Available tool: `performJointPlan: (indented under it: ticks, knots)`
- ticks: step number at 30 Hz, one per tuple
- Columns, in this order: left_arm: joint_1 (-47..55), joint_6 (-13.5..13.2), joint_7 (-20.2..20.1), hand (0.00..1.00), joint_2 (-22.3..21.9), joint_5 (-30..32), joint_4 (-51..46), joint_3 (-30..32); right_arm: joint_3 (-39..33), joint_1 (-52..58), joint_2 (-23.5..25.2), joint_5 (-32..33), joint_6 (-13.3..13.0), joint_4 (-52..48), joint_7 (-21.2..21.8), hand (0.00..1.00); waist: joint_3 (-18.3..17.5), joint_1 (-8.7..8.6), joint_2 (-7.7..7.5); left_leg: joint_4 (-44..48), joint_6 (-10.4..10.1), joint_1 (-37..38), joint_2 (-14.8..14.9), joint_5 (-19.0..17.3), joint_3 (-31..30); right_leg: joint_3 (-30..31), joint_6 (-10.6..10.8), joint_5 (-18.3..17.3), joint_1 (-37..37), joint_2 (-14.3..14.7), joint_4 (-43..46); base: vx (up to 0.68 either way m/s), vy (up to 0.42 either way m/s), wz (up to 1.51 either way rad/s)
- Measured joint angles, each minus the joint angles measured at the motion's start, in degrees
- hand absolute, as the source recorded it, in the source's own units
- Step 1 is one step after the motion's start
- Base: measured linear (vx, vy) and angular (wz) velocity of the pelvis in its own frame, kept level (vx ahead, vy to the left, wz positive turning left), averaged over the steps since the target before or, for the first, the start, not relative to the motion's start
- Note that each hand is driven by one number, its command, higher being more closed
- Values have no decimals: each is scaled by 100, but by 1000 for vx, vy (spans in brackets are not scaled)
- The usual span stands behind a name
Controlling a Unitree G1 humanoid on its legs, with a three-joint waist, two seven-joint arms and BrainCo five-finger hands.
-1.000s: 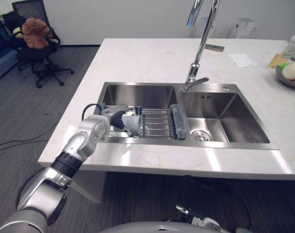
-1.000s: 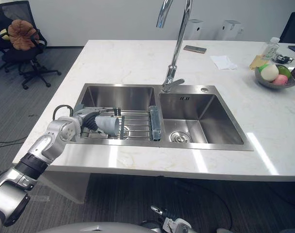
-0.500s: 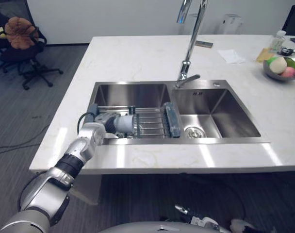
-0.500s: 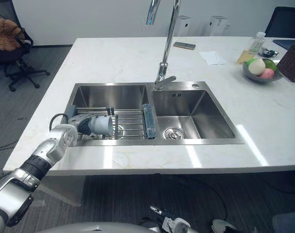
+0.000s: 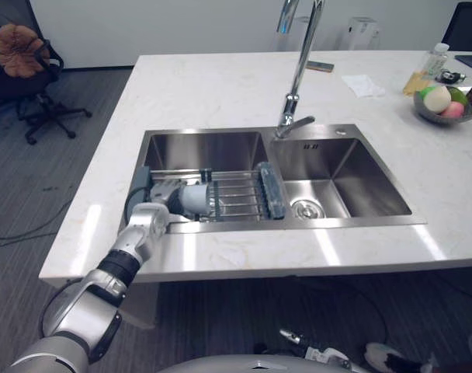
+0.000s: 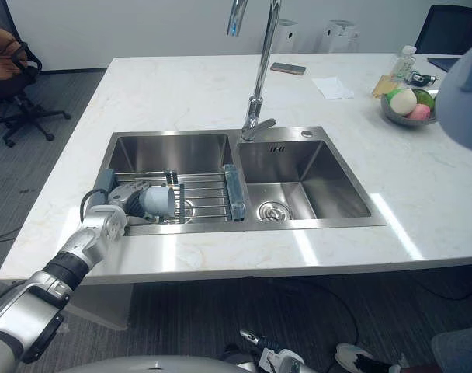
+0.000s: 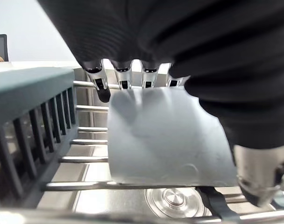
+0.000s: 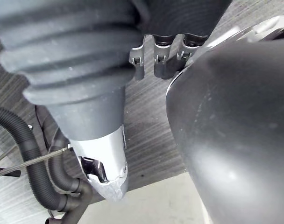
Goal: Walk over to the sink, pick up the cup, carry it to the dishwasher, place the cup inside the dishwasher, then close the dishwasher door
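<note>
**Pick-up step at the sink.** The left hand (image 5: 172, 194) reaches into the left basin of the sink (image 5: 205, 149). There the grey cup (image 7: 165, 135) lies on its side over the wire drain rack (image 5: 240, 200). The open fingers (image 7: 97, 81) are at one side of the cup and the thumb is at the opposite side, so the cup is not yet clamped (which end is the mouth is not clear). The cup appears to sit on or just above the bars, so the lift looks not yet made. The right hand (image 8: 72, 51) hangs low over the floor, idle and open.

**Next move, as judged.** Close the left hand on the cup, raise it clear of the bars and the basin's front rim, then bring it across the bench (image 5: 220, 85) with the clamp kept firm, since the smooth wall may slip. Carrying it to the dishwasher, placing it and closing the door remain.
</note>
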Motion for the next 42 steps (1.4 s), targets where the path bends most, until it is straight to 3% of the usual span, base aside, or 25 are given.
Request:
performJointPlan:
  ticks: [9,16,17,32,42]
  knots:
    - [-1,-202,43,0,-43,179,185,6,-27,1,-2,-4,10,28,34,0,9,-60,16,0,-17,37,3,-30,108,136,-13,22,-8,15,-51,-16,-5,-5]
    - [-53,-9,-204,0,-97,167,341,116,-88,1,-14,-188,23,28,160,0,4,-110,49,0,-18,53,4,-33,156,173,-21,67,5,23,-117,-14,-10,-3]
    - [-58,-23,-223,100,-102,171,377,167,-88,2,-14,-205,26,28,165,0,4,-114,49,0,-19,57,6,-34,163,179,-24,69,4,25,-126,-33,-19,-3]
    - [-118,-75,-357,100,-193,-57,635,406,-99,0,-78,-220,167,27,263,0,-13,-118,76,-1,-21,84,6,-51,175,199,-22,73,15,28,-138,-17,-9,-1]
    - [-112,-288,-90,100,-197,-394,688,449,-89,-18,-114,-218,246,28,262,0,-16,-103,79,-1,-21,84,6,-50,130,157,-7,83,36,28,-138,0,0,0]
